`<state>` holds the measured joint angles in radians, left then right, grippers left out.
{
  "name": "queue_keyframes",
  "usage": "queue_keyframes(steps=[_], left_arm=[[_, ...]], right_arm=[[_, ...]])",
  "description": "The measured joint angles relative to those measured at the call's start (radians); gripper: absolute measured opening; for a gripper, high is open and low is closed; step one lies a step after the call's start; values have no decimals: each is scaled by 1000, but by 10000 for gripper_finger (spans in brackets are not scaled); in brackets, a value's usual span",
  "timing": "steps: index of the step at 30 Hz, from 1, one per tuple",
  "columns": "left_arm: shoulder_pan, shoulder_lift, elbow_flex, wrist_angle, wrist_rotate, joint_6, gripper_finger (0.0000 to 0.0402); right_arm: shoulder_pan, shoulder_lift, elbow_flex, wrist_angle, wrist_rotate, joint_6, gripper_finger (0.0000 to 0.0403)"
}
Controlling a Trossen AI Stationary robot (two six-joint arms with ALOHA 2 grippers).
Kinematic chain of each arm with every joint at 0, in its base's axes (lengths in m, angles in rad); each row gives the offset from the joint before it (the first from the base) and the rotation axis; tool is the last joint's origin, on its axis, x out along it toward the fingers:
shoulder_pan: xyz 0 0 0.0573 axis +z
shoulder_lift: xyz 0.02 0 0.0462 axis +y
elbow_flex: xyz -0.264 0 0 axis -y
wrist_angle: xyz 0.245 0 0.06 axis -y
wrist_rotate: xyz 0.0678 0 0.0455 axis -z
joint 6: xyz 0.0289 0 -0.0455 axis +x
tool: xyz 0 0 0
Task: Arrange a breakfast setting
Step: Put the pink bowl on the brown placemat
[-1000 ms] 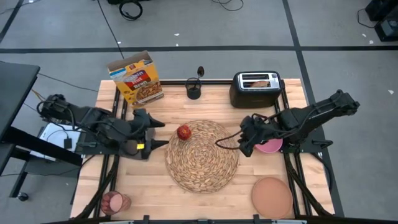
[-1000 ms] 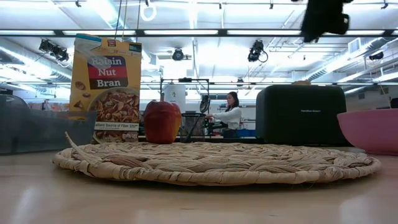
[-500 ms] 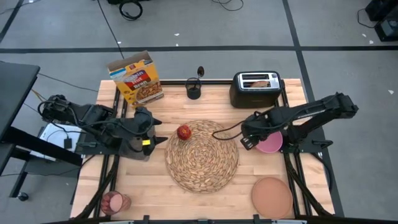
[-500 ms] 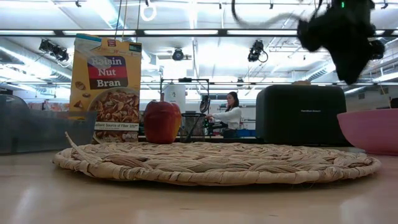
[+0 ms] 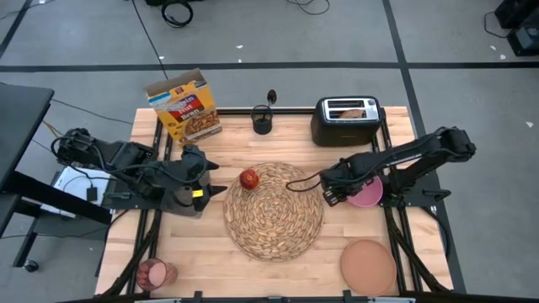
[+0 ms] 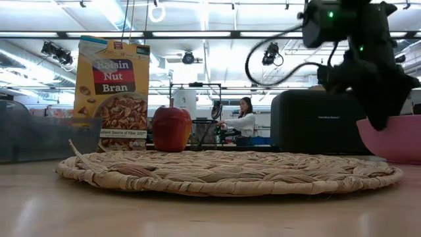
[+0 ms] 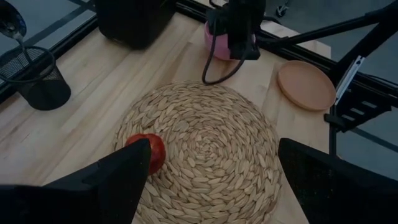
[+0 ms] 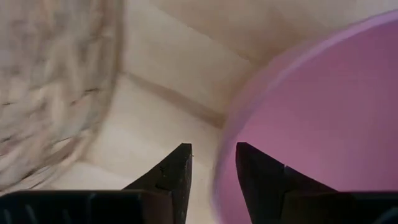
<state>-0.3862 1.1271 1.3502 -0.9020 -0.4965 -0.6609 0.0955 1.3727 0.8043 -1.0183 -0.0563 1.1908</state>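
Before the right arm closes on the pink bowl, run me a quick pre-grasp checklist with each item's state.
1. Right gripper lined up at the pink bowl rim: ok.
2. Fingers apart with the rim between them: ok.
3. Bowl free on the table, beside the placemat: ok.
4. Placemat centre free; apple sits near its edge: ok.
5. Left gripper open, waiting clear at the mat's left: ok.

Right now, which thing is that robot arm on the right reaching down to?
Start at the big round woven placemat mid-table, then look just past its right edge, in front of the black toaster. The right hand hangs at the rim of a pink bowl, deeper and brighter than the flat salmon-brown plate nearby.
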Motion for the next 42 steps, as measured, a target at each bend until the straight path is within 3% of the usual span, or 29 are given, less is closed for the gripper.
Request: queue_keyframes(steps=[4, 9, 13, 17, 20, 24, 27, 32, 42], left_arm=[[0, 0, 0, 0, 0, 2, 357], [0, 0, 0, 0, 0, 18, 357], [-10, -2, 0, -6, 0, 18, 357], [-40, -2, 0, -13, 0, 18, 357], [-60, -2, 0, -13, 0, 18, 357], [-79, -2, 0, -13, 0, 7, 357], [-89, -2, 0, -12, 0, -9, 357], [-90, -2, 0, -12, 0, -36, 357], [-89, -2, 0, -11, -12, -65, 357]], right_arm=[[0, 48, 0, 4, 30, -5, 96], [16, 64, 18, -40, 25, -13, 16], [60, 49, 132, -182, 40, -81, 13], [123, 49, 301, -211, 78, -359, 8], [170, 60, 390, -143, 103, -696, 8], [218, 117, 443, 7, 107, -1191, 8], [229, 196, 443, 135, 99, -1426, 8], [222, 339, 474, 210, 175, -1599, 8], [198, 494, 567, 215, 107, -1793, 8]])
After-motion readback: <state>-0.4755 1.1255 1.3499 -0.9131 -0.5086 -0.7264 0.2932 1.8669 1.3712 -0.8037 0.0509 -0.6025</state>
